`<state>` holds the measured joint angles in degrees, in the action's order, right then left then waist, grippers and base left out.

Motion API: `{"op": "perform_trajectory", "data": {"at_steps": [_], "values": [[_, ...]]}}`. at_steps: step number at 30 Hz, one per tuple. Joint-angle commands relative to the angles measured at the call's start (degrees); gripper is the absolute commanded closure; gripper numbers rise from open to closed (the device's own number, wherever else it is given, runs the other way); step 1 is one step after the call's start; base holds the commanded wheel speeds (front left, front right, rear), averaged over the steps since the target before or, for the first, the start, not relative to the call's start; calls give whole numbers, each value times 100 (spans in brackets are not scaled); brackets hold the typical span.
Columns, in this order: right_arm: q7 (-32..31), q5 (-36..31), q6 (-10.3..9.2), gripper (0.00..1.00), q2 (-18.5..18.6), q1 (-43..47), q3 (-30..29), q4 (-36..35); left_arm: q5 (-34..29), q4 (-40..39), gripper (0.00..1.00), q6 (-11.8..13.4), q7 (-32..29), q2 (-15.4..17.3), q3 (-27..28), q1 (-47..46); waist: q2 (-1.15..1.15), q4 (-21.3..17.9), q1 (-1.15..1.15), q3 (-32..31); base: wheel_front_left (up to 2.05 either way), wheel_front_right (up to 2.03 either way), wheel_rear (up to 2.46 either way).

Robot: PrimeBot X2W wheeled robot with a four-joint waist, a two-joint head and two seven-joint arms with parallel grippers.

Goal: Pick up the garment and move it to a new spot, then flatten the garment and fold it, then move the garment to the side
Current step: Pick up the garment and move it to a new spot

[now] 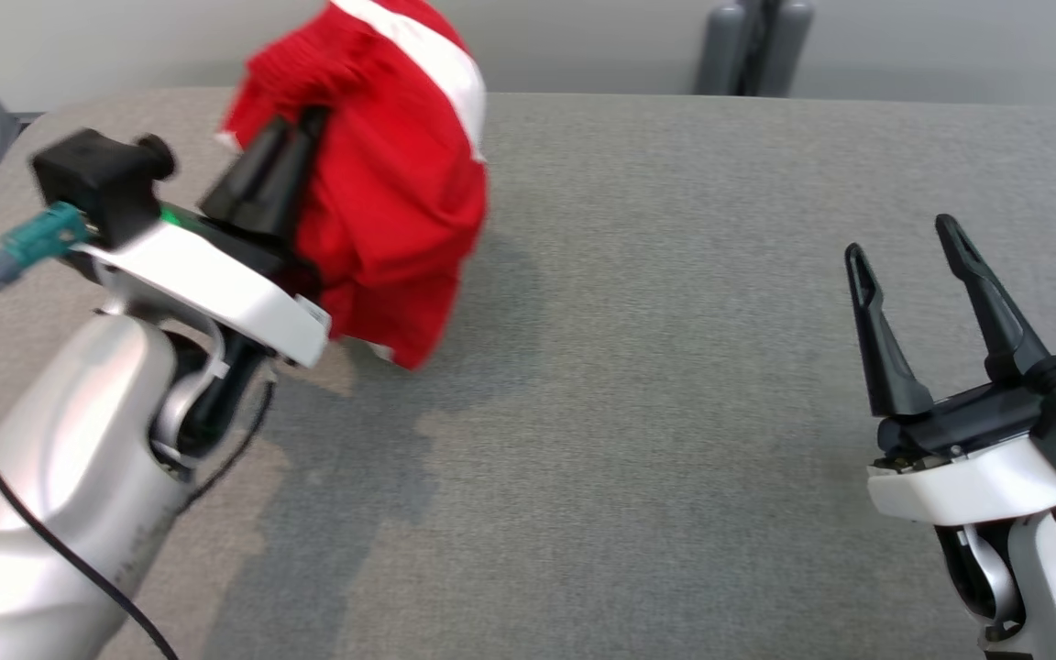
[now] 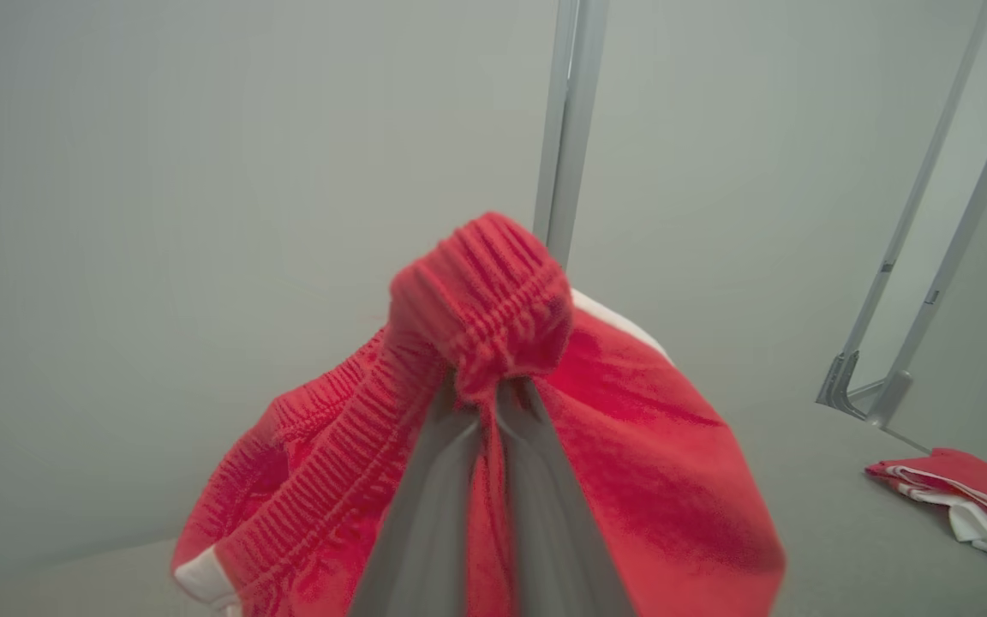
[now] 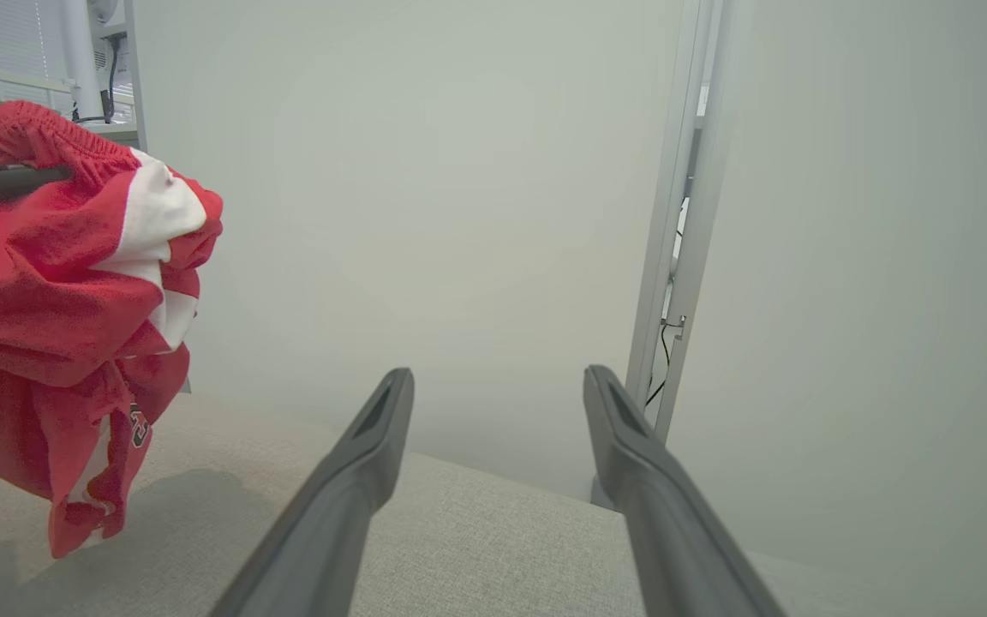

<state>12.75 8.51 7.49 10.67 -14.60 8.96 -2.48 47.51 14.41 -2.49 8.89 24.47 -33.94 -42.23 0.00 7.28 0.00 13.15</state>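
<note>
1 narrow pinch is bearing everything: the left end effector [image 1: 301, 119] is clamping the garment [image 1: 400, 211] by its waistband, cloth hanging bunched beneath it. Elastic slipping free could be dropping it crumpled onto the tabletop [image 1: 675, 367]; the right end effector [image 1: 899, 234] is idling open.

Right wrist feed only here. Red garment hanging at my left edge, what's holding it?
Observer: The left gripper, shut on the garment at its elastic waistband.
Operator: Anything else lying around?
Observer: A second red-and-white cloth lies on the table, off to one side in the left wrist view.
Operator: My arm near the load?
Observer: No. Head view: right gripper open, well apart from it, to the robot's right.
</note>
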Motion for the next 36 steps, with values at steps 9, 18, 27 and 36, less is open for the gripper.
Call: {"op": "perform_trajectory", "data": {"at_steps": [9,18,27,36], "values": [[153,25,1,0,-196,-54,-263,-43,-598,-602,100,357,-335,-403,-787,106,0,-1107,0,332,0,0,0],[240,75,1,0,-432,-133,-278,40,-1083,241,100,392,-337,-775,-1313,-111,0,-2016,0,665,0,0,0],[252,118,1,0,-616,-66,-346,60,-1381,1225,4,371,-72,-1106,-1629,-276,0,-2553,0,822,0,0,0],[254,38,1,0,-640,-41,-459,83,-1343,1477,0,325,351,-1285,-1569,-279,0,-2231,0,654,0,0,0]]}}
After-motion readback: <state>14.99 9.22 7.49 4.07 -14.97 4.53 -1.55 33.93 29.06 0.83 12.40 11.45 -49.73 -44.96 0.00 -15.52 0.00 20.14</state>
